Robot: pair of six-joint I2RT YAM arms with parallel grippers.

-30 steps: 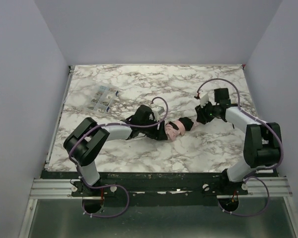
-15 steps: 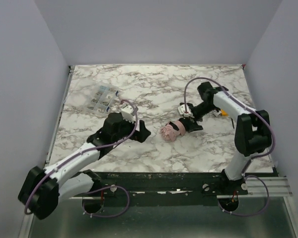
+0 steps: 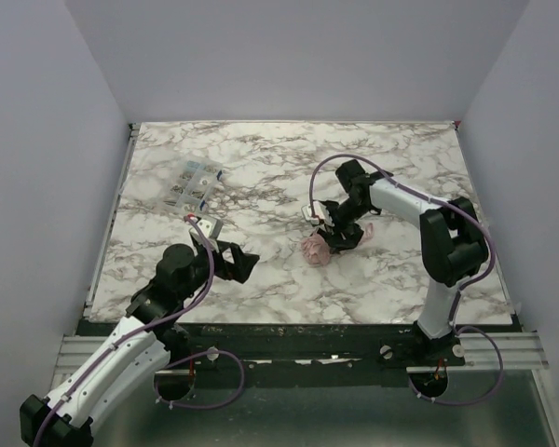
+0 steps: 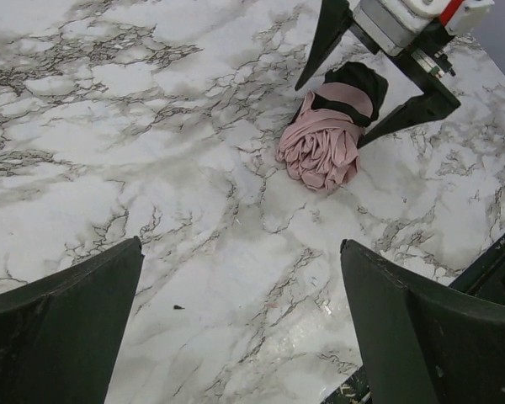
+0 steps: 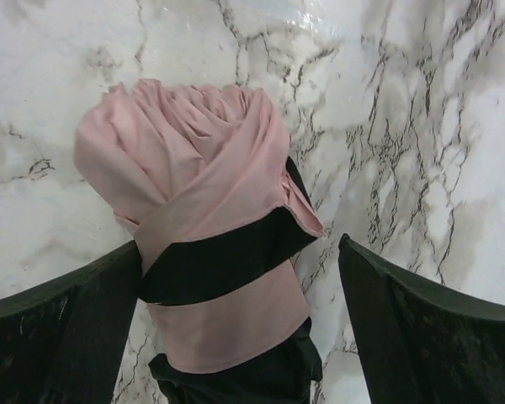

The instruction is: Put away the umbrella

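The umbrella point(image 3: 317, 248) lies folded on the marble table, a pale pink bundle wrapped by a pink strap and a black band point(image 5: 210, 257). My right gripper point(image 3: 335, 229) hangs over it, open, with one finger on each side of the bundle point(image 5: 238, 246). The left finger sits against the fabric and a gap shows beside the right finger. My left gripper point(image 3: 239, 264) is open and empty, about a hand's width left of the umbrella point(image 4: 326, 141). Between its fingers point(image 4: 240, 337) there is only bare marble.
A clear plastic box point(image 3: 193, 184) with small compartments lies at the table's far left. The table's dark front edge point(image 4: 488, 269) runs close to the left gripper. Grey walls close in the table on three sides.
Both grippers have opened. My left arm rose and drew away from the umbrella toward the left. My right arm swung left and now straddles the umbrella.
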